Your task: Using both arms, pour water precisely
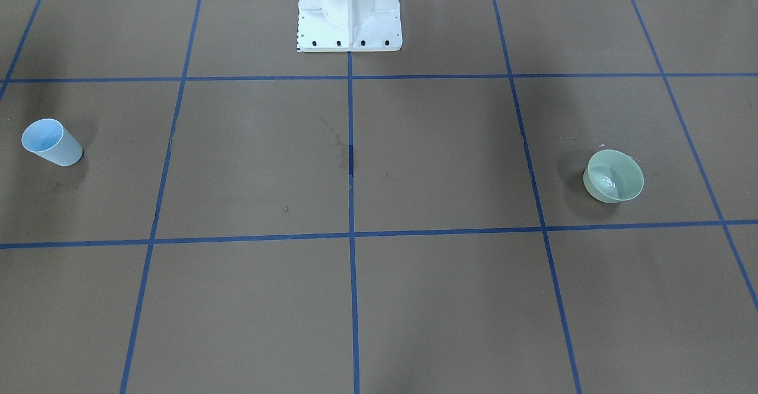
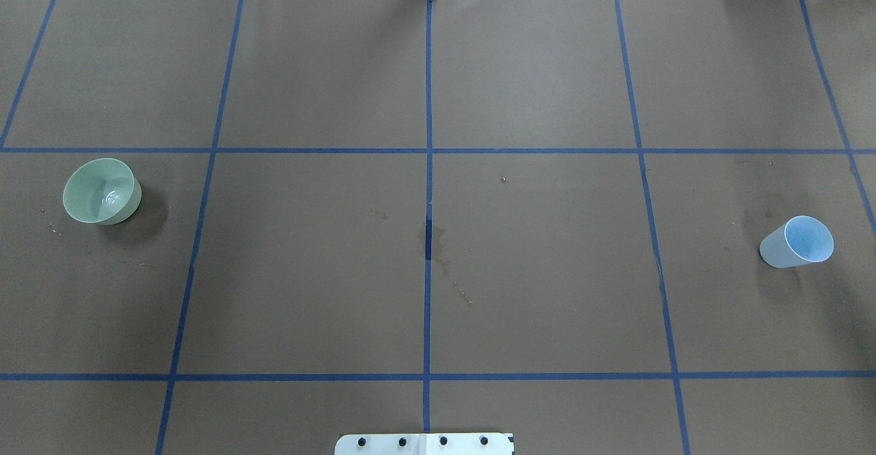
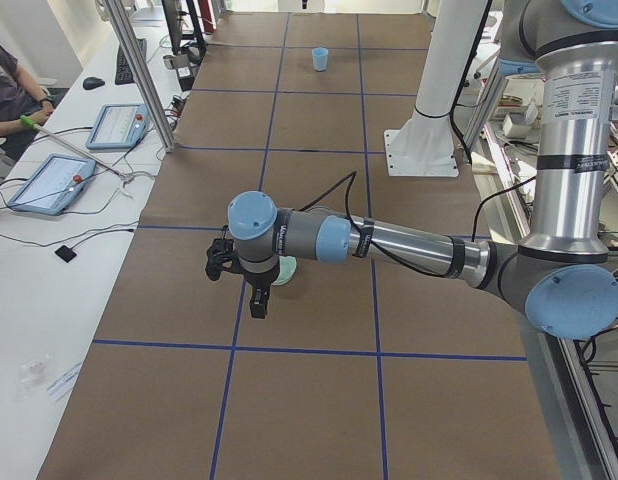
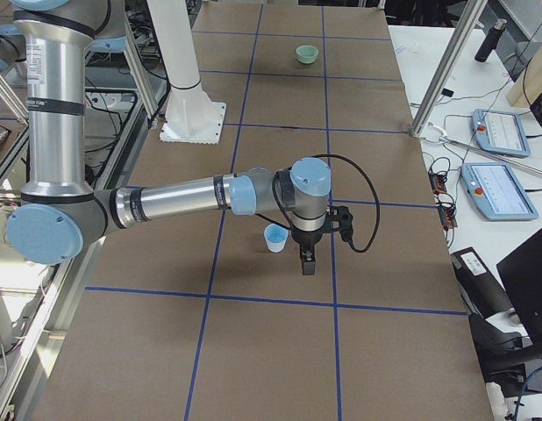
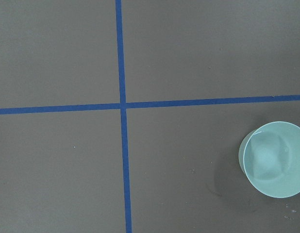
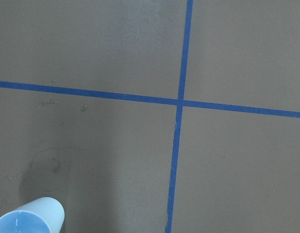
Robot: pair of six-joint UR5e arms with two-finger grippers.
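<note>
Observed: green bowl (image 2: 102, 191) stands at 9 o'clock on the bench (image 2: 424, 85) in the overhead view, with water (image 2: 111, 199) glinting faintly in its bottom. Blue cup (image 2: 797, 242) stands at 3 o'clock, well apart. Left pincer (image 3: 260, 300) hangs near the bowl, right pincer (image 4: 306, 260) near the cup. Opening of both: cannot tell. Hold of both: nothing.

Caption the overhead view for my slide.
Green bowl far left and pale blue cup far right on a brown, blue-gridded table.
</note>
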